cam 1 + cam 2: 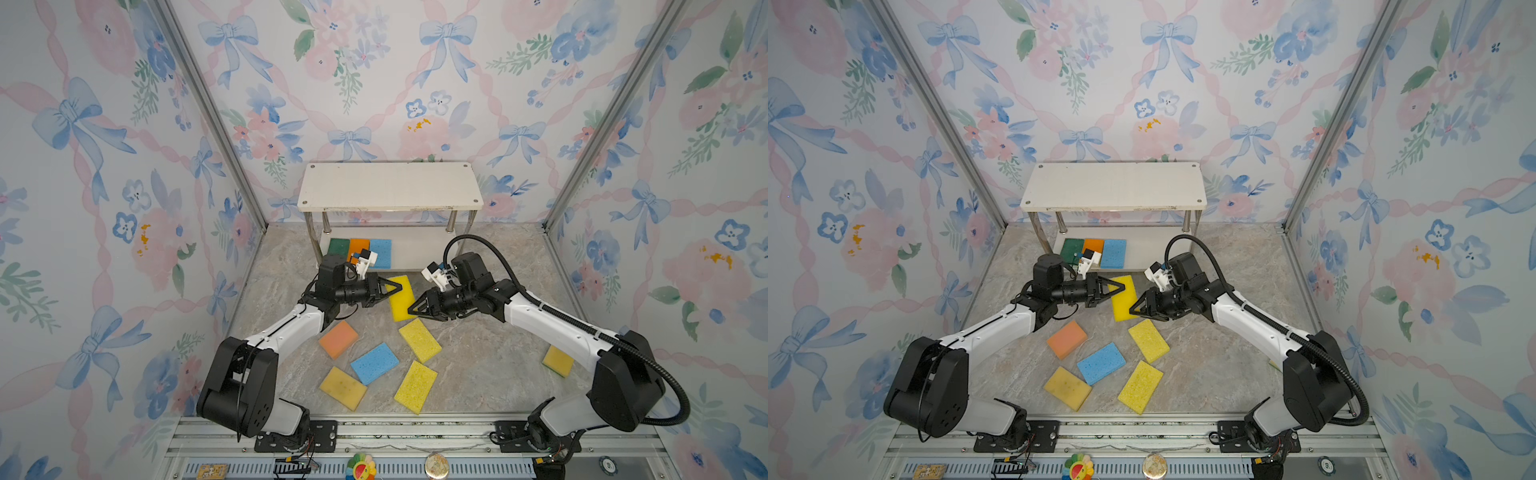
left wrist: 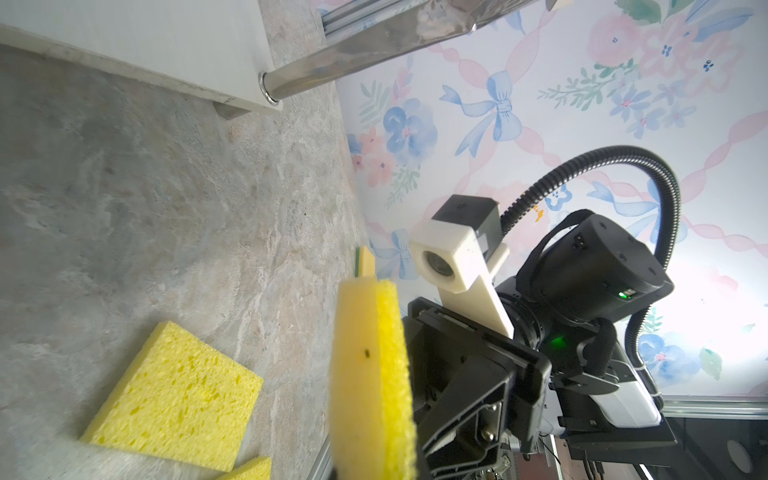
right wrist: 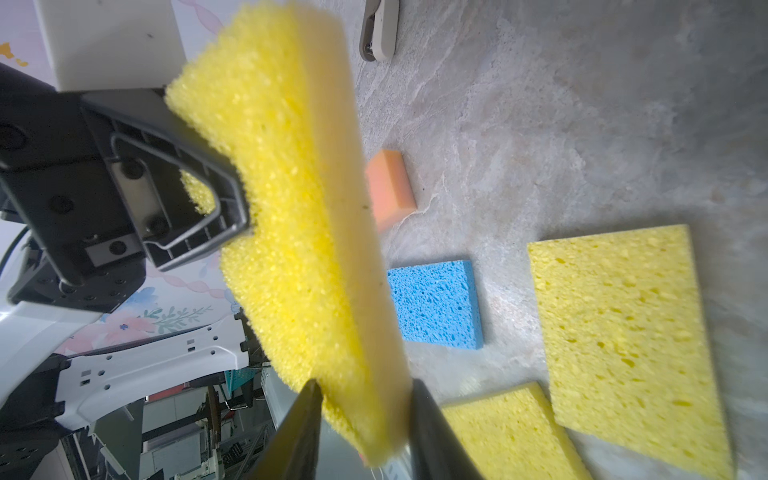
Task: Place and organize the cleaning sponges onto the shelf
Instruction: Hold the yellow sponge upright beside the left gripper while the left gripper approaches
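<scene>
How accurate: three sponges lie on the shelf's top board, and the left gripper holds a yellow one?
Wrong board: the three sponges lie on the shelf's lower board, as both top views show. The left gripper does hold a yellow sponge.

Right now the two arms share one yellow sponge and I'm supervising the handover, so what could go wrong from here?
1. The right gripper has its fingers straddling only the end of the yellow sponge. If the left gripper, which dents the foam, lets go early, the sponge may pivot or drop.
2. It would likely land by the loose yellow sponge lying close by, short of the shelf.
</scene>
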Robot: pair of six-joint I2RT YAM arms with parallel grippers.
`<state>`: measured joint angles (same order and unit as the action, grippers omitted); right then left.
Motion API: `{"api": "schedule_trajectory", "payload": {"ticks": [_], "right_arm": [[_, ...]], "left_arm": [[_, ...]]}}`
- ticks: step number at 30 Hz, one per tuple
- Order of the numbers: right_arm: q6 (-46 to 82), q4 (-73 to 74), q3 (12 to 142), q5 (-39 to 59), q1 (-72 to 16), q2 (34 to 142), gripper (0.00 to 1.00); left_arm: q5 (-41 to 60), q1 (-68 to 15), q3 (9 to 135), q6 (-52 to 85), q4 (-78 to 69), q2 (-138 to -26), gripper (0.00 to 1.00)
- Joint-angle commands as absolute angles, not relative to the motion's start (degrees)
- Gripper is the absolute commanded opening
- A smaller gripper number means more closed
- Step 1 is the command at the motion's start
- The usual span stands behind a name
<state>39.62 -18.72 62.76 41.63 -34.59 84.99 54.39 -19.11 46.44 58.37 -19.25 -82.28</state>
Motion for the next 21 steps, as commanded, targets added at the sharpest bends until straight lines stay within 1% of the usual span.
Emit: {"api": "schedule_trajectory", "payload": {"ticks": [1,6,15,16,17,19,21], "right_arm": [[40.6,-17.0,61.5,43.1,-34.8,82.2,0.32],[41.3,-17.0,60.8,42.4,-35.0,80.3,0.29],[42.3,-15.7,61.0,40.3,-36.3,81.2,0.15],[42.2,-16.1,61.2,39.7,-36.3,81.2,0.14],[42.1,-16.5,61.4,39.1,-36.3,81.2,0.14],[41.8,-17.6,61.8,37.6,-36.2,81.5,0.12],[41.8,-19.1,62.5,35.5,-36.2,82.0,0.11]], "left_arm": [[55.6,-18.5,46.7,58.5,-20.6,-81.5,0.0],[55.3,-18.2,46.6,58.5,-20.6,-81.8,0.0],[55.3,-18.1,46.6,58.7,-20.4,-81.5,0.0],[55.2,-18.0,46.6,58.7,-20.4,-81.4,0.03],[55.2,-18.0,46.6,58.6,-20.4,-81.4,0.11],[54.8,-17.9,46.8,58.1,-19.3,-81.3,0.34],[54.2,-17.7,47.1,56.7,-17.8,-80.9,0.51]]}}
